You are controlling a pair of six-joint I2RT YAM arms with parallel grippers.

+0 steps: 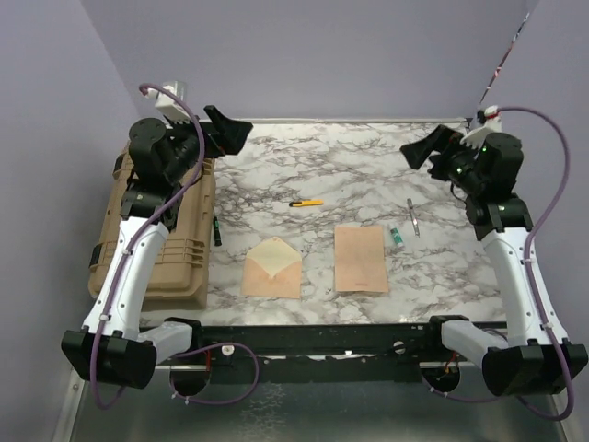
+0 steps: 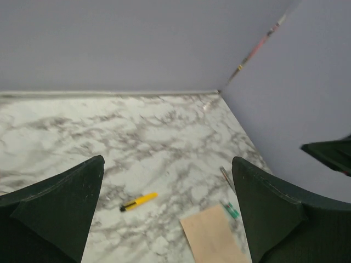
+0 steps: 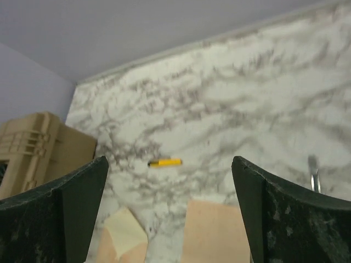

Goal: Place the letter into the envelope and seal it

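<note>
On the table [image 1: 368,166], the left gripper [image 1: 232,131] and right gripper [image 1: 421,150] hover at the far side, both spread wide and empty. The letter [image 1: 360,259] lies flat near the front edge, long axis 12-to-6, at 7 o'clock from the right gripper, which is nearer. The envelope [image 1: 272,270], flap open toward 12, lies at its 9 o'clock. The right wrist view catches both papers; the left shows only the letter.
</note>
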